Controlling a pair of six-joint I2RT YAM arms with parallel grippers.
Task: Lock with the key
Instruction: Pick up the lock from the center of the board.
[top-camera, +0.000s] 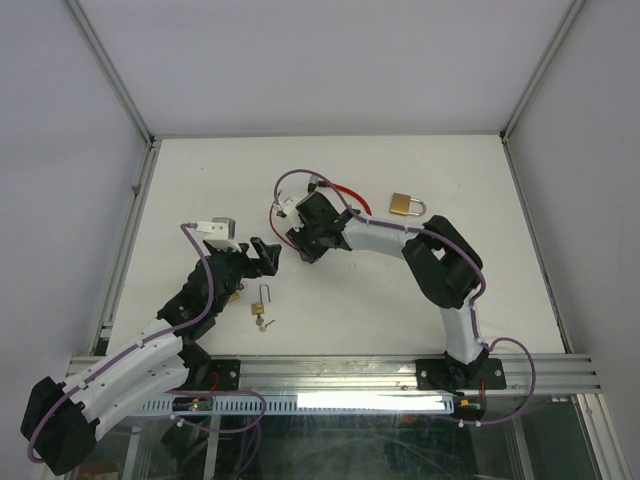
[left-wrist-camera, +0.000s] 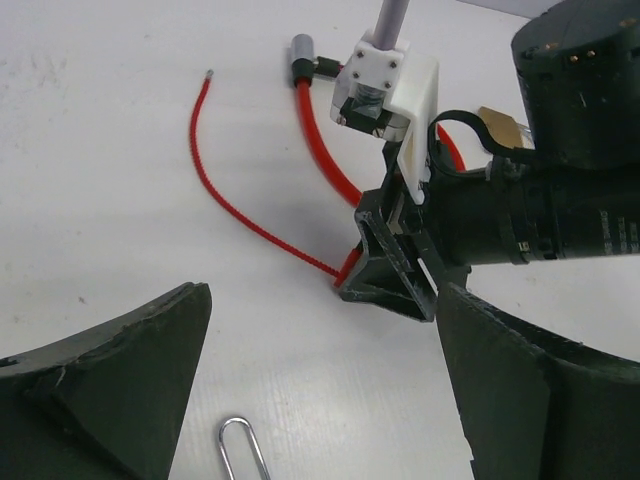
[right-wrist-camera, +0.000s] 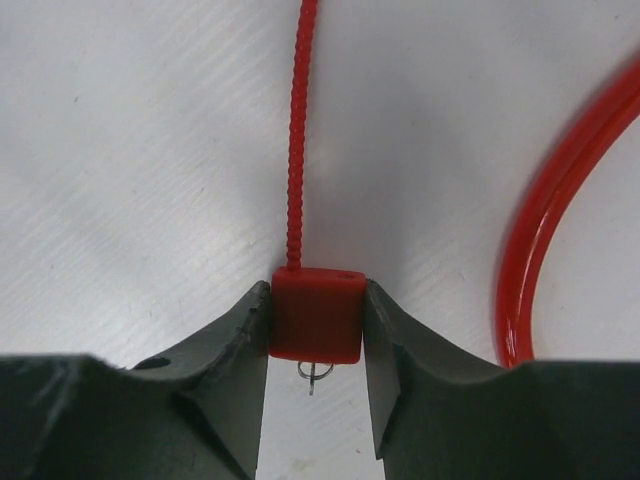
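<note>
Top external view: the small padlock (top-camera: 260, 309) lies on the tabletop (top-camera: 420, 300) with its shackle (top-camera: 264, 293) raised. It sits at about 6 o'clock from the left gripper (top-camera: 268, 255), near it but not touching. What looks like the key (top-camera: 265, 324) lies just at the lock's 6 o'clock side; whether it is in the keyhole is too small to tell. The left jaws stand wide open and empty. The right gripper (top-camera: 298, 240) is low at the tabletop's centre, with a larger brass padlock (top-camera: 405, 205) well off at its 2 o'clock.

Left wrist view: the open left jaws frame bare tabletop, and the top of the shackle (left-wrist-camera: 235, 421) shows at 6 o'clock. The right gripper (left-wrist-camera: 385, 270) is at 2 o'clock, beside a ribbed red cord (left-wrist-camera: 215, 190).

Right wrist view: the right jaws are closed on a red block (right-wrist-camera: 315, 315), touching both its sides. The ribbed cord (right-wrist-camera: 297, 150) runs up toward 12 o'clock.

The small padlock is probably rigid, light and smooth, and apt to slide. The body's flat faces look like the best hold. The key is thin, so its bow would be the place to pinch it.
</note>
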